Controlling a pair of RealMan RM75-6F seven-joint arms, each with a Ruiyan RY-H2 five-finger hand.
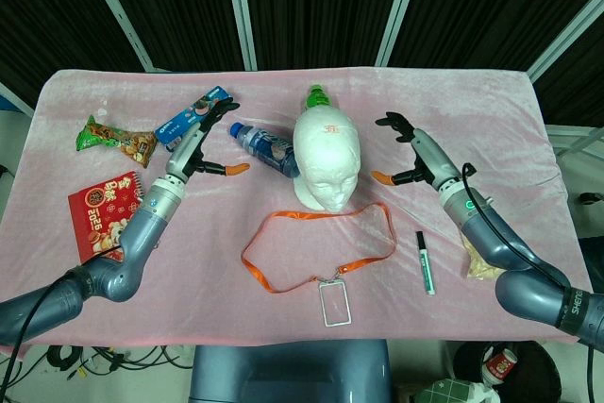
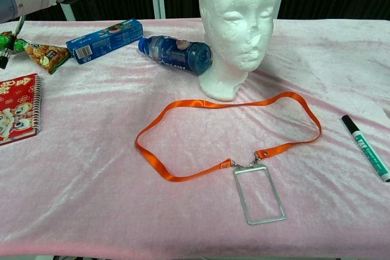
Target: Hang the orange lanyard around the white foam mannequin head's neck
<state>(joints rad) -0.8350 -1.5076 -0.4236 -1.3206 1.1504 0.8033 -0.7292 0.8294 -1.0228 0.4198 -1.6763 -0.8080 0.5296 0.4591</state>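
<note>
The orange lanyard (image 2: 226, 127) lies flat on the pink cloth (image 1: 113, 271) as an open loop, its far strap running just in front of the base of the foam head (image 2: 237, 25) and its clear badge holder (image 2: 259, 194) nearest the robot. Nothing has been picked up yet. The head stands upright facing the robot, so the loop will have to be lifted over its crown and lowered to the neck. The left hand (image 1: 201, 143) and the right hand (image 1: 406, 148) hover either side of the head, fingers spread and empty, seemingly well above the cloth, though the height is hard to judge from overhead. That spacing probably suits taking the strap at two points to keep the loop wide. A blue bottle (image 2: 175, 53) lies against the head's side, and a marker (image 1: 426, 262) rests near the loop's right end.
</note>
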